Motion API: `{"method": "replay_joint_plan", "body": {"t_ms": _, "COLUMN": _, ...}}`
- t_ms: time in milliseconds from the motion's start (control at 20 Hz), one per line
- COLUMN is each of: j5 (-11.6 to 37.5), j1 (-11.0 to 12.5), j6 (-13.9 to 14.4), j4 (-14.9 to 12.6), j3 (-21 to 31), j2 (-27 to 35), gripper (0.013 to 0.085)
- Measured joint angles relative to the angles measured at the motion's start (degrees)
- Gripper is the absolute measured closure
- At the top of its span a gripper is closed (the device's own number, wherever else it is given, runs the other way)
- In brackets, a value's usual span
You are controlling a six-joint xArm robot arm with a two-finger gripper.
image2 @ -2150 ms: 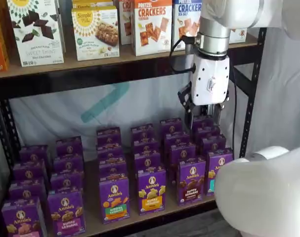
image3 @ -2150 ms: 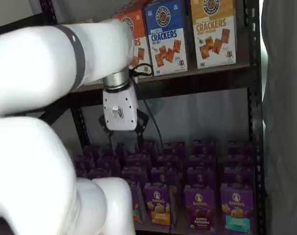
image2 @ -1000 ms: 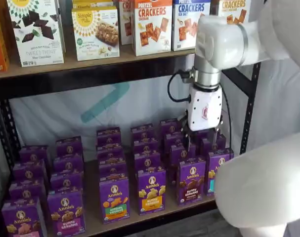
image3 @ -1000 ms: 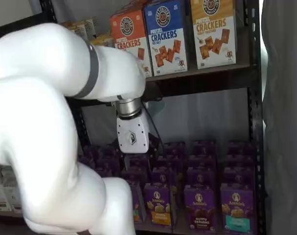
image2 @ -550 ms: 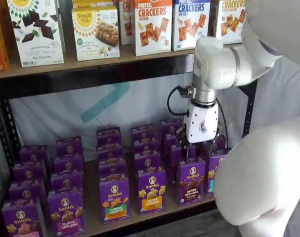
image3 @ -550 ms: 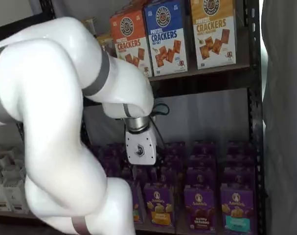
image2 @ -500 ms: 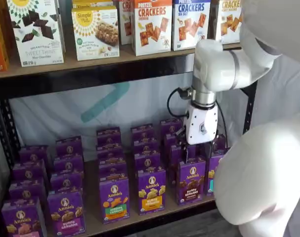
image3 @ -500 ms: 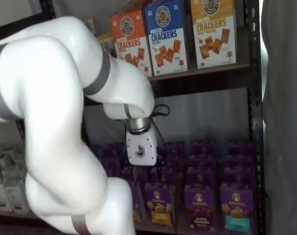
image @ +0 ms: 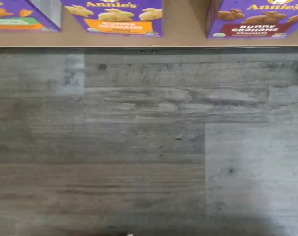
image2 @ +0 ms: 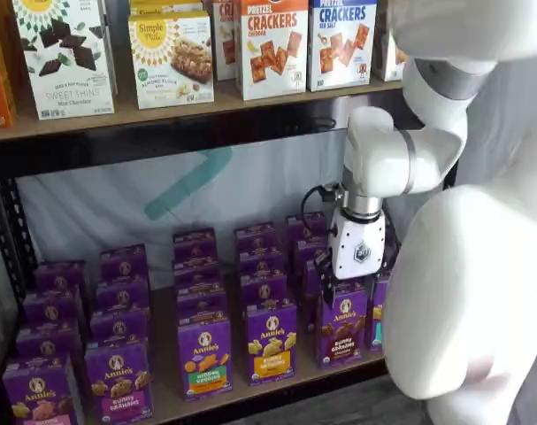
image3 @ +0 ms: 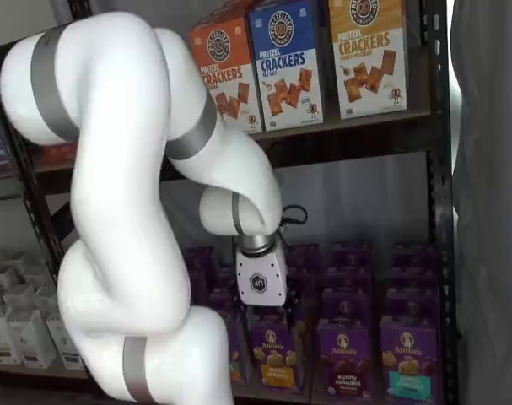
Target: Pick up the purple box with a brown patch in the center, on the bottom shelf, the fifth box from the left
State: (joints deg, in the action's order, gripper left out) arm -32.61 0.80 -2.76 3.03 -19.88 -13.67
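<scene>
The purple box (image2: 343, 324) with the brown "bunny grahams" band stands in the front row of the bottom shelf (image2: 166, 394). It also shows in a shelf view (image3: 343, 358), and its lower edge shows in the wrist view (image: 257, 23). My gripper (image2: 346, 285) hangs white-bodied over the floor, out in front of the shelf's front row. In a shelf view the gripper (image3: 269, 310) is low in front of the front cartons. Its black fingers are dark against the purple cartons, and they are open. Nothing shows held in it.
A yellow-banded purple carton (image2: 270, 342) stands just left of the target, and a teal-banded one (image3: 410, 361) just right. Several rows of purple cartons fill the board behind. Cracker boxes (image2: 272, 44) stand on the higher board. A black rack post (image3: 445, 211) stands at the right. Grey plank floor (image: 139, 147) lies below.
The gripper has come down from mid-height between the shelves to in front of the front row, between the yellow- and brown-banded boxes, shifting slightly left. The boxes have not moved.
</scene>
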Motion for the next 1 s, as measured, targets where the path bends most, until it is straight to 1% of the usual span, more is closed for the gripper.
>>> {"method": "replay_joint_plan", "body": {"t_ms": 200, "j5": 4.0, "j1": 1.0, "j6": 0.0, "j4": -1.3, "j3": -1.6, "j2": 6.1, "gripper": 0.0130}}
{"method": "replay_joint_plan", "body": {"t_ms": 250, "j5": 5.1, "j1": 1.2, "j6": -0.5, "j4": -1.1, "j3": -2.0, "j2": 7.6, "gripper": 0.0130}}
{"method": "replay_joint_plan", "body": {"t_ms": 400, "j5": 8.0, "j1": 1.5, "j6": -2.4, "j4": 0.5, "j3": -2.9, "j2": 11.5, "gripper": 0.0130}}
{"method": "replay_joint_plan", "body": {"t_ms": 550, "j5": 11.8, "j1": 1.4, "j6": -4.8, "j4": 3.1, "j3": -3.9, "j2": 15.6, "gripper": 0.0130}}
{"method": "replay_joint_plan", "body": {"t_ms": 800, "j5": 15.3, "j1": 0.9, "j6": -6.6, "j4": 5.3, "j3": -6.0, "j2": 21.1, "gripper": 0.0130}}
{"method": "replay_joint_plan", "body": {"t_ms": 850, "j5": 15.8, "j1": 0.8, "j6": -6.3, "j4": 5.0, "j3": -6.6, "j2": 22.2, "gripper": 0.0130}}
{"method": "replay_joint_plan", "body": {"t_ms": 900, "j5": 16.2, "j1": 0.8, "j6": -5.3, "j4": 3.9, "j3": -7.1, "j2": 23.2, "gripper": 0.0130}}
{"method": "replay_joint_plan", "body": {"t_ms": 950, "j5": 17.1, "j1": 0.9, "j6": -3.5, "j4": 1.9, "j3": -7.9, "j2": 24.6, "gripper": 0.0130}}
{"method": "replay_joint_plan", "body": {"t_ms": 1000, "j5": 18.2, "j1": 0.9, "j6": -2.3, "j4": 0.7, "j3": -8.7, "j2": 26.1, "gripper": 0.0130}}
